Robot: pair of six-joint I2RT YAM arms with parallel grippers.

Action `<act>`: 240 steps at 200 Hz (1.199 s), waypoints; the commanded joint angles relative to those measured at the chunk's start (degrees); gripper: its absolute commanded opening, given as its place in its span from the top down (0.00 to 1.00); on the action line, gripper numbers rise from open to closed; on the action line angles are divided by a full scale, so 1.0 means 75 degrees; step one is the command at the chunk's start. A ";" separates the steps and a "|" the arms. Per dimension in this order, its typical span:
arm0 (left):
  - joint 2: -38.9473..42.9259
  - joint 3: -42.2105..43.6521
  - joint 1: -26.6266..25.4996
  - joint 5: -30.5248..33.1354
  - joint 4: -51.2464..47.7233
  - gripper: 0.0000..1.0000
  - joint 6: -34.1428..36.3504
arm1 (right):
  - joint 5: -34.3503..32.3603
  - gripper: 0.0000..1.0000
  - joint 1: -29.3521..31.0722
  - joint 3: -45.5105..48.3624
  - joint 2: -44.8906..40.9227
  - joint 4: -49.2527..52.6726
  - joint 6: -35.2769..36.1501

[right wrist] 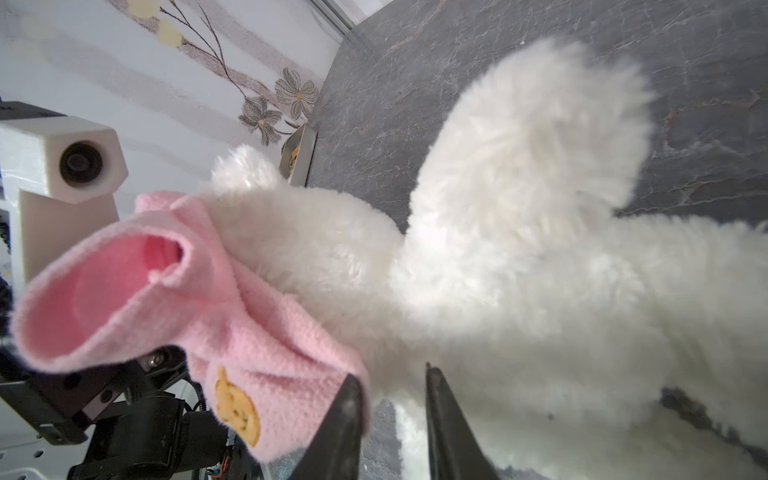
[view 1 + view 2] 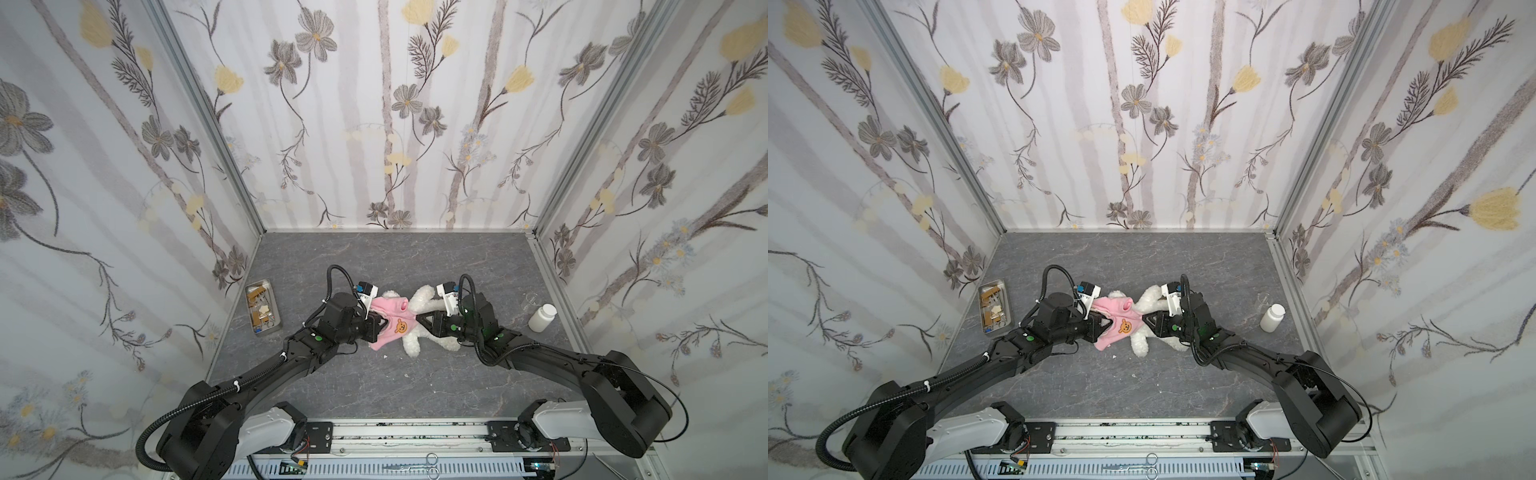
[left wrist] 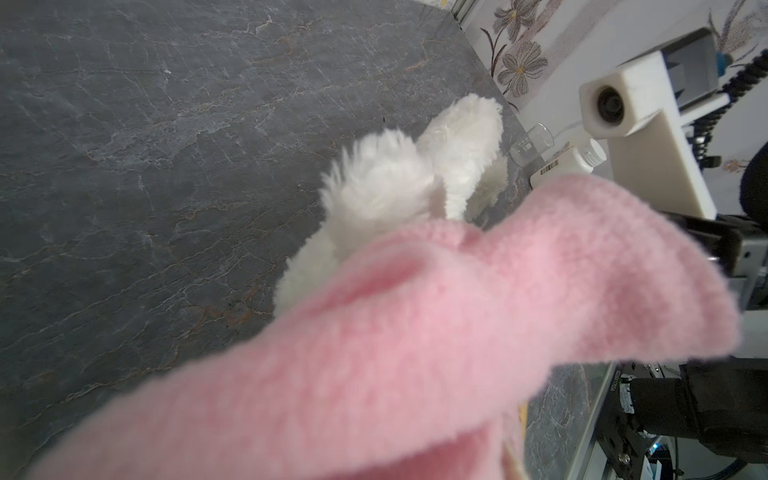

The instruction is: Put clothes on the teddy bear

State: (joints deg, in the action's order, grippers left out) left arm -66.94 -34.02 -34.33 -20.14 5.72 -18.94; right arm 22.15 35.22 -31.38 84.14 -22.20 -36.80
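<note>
On grey marbled counter (image 2: 374, 257), between both arms: fluffy white plush teddy bear (image 2: 417, 309), pink fleece hoodie (image 2: 392, 328) bunched over upper body. Left hand (image 2: 374, 326) clenched on hoodie; right hand (image 1: 390, 374) released, jaws parted beside hem. Risk: dragging unpinned bear instead of sliding fabric.

Floral wallpaper walls (image 2: 395, 124) rise on three sides, grey and yellow blooms; aluminium corner posts (image 2: 211, 124) frame the dark grey, marble-veined table (image 2: 395, 257), evenly lit.

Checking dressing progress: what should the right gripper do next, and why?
Probably close the right gripper on the pink hoodie hem: its jaws stand open beside it, the left gripper grips the other side, and the teddy bear is mostly bare.
</note>
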 commanded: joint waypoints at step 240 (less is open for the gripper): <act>0.1202 0.1782 -0.0613 -0.0071 0.3040 1.00 0.8492 | 0.1104 0.72 0.0146 -0.0024 -0.2260 0.0276 0.2410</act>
State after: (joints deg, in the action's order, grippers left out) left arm -58.24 -21.12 -37.69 -24.53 25.21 34.15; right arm 32.84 37.82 -31.79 70.85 -16.49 -20.53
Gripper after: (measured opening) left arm 0.060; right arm 0.259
